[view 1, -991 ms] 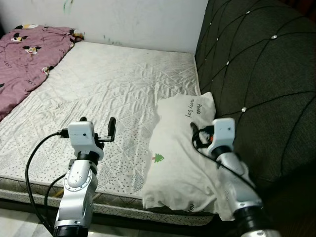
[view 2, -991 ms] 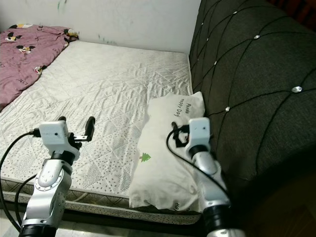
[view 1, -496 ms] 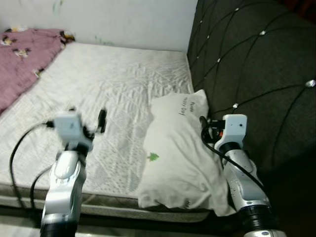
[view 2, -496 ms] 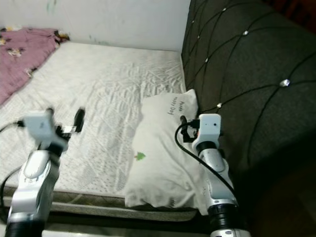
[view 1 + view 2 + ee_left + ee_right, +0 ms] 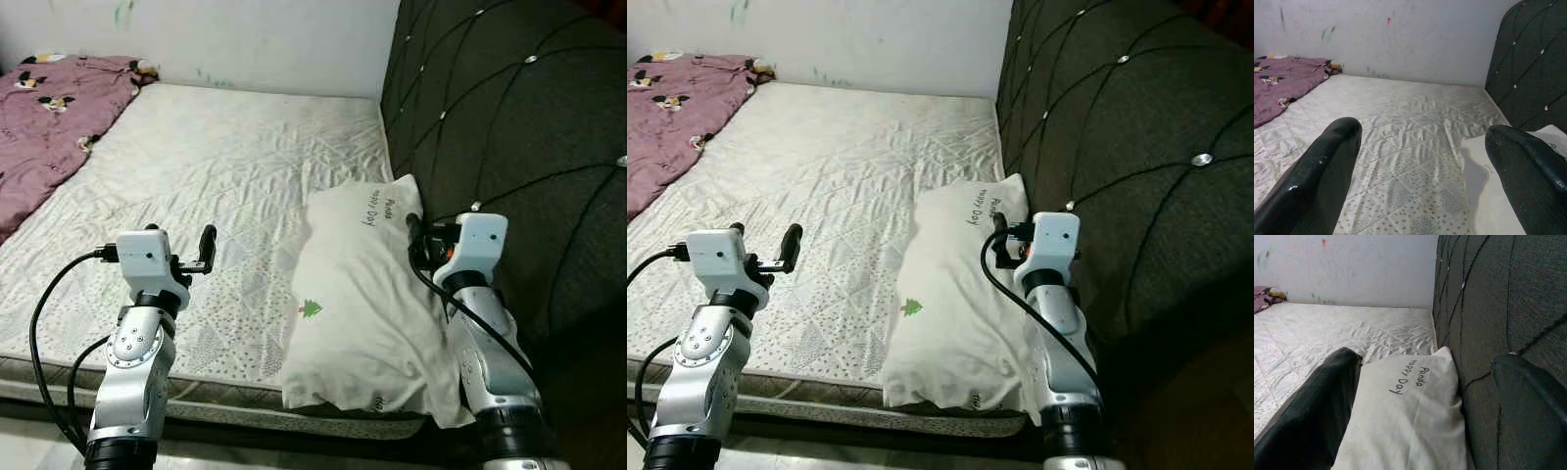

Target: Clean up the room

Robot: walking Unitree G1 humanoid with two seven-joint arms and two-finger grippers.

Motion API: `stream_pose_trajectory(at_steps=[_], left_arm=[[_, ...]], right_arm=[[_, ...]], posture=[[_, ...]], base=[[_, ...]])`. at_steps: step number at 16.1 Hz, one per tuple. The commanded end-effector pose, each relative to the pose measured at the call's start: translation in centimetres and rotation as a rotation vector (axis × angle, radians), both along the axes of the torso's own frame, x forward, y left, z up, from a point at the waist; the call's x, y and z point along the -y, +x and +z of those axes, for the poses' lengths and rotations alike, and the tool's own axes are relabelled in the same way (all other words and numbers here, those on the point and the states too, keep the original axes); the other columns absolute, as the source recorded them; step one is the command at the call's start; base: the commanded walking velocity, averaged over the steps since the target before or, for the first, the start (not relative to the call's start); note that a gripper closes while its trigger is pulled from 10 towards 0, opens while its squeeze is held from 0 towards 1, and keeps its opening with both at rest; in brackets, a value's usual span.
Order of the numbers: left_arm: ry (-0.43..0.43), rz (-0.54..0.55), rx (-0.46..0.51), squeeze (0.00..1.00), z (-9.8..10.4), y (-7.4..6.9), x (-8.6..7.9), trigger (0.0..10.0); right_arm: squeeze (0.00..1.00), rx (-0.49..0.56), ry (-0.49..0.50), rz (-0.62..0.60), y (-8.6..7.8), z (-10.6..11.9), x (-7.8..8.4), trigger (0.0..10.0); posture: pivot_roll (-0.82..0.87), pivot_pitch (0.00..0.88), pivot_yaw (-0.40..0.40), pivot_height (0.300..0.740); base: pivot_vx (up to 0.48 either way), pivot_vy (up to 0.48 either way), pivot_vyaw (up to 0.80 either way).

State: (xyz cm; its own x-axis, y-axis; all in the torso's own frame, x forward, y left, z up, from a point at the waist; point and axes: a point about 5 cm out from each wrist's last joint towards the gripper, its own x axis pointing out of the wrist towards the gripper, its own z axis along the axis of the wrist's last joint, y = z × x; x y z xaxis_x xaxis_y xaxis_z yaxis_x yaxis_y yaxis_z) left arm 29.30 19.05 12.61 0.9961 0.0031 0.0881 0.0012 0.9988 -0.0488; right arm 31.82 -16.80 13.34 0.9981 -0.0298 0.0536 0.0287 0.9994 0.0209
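Two spread claws, right gripper [image 5: 1420,396] over pillow [image 5: 362,304], left gripper [image 5: 1420,161] over mattress [image 5: 225,166]

A home bedroom is showing here. A bed [image 5: 216,176] is lying against a tufted dark headboard [image 5: 509,127]. A pillow [image 5: 362,304] and a purple blanket [image 5: 49,117] are resting on it.

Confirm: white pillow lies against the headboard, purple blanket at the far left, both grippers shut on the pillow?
Not quite. Both wrist views show the left gripper and right gripper open, holding nothing. The pillow does lie against the headboard, with the purple blanket far left.
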Motion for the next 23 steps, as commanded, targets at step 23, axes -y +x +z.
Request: stream_pose_trajectory(at_steps=[23], left_arm=[[-0.012, 0.009, -0.033, 0.00, 0.3, -2.3, 0.5, 10.0]], right_arm=[[0.00, -0.050, 0.042, 0.003, -1.6, -0.1, -0.3, 10.0]], posture=[[-0.06, 0.065, -0.003, 0.740]], base=[[0.000, 0.099, -0.21]])
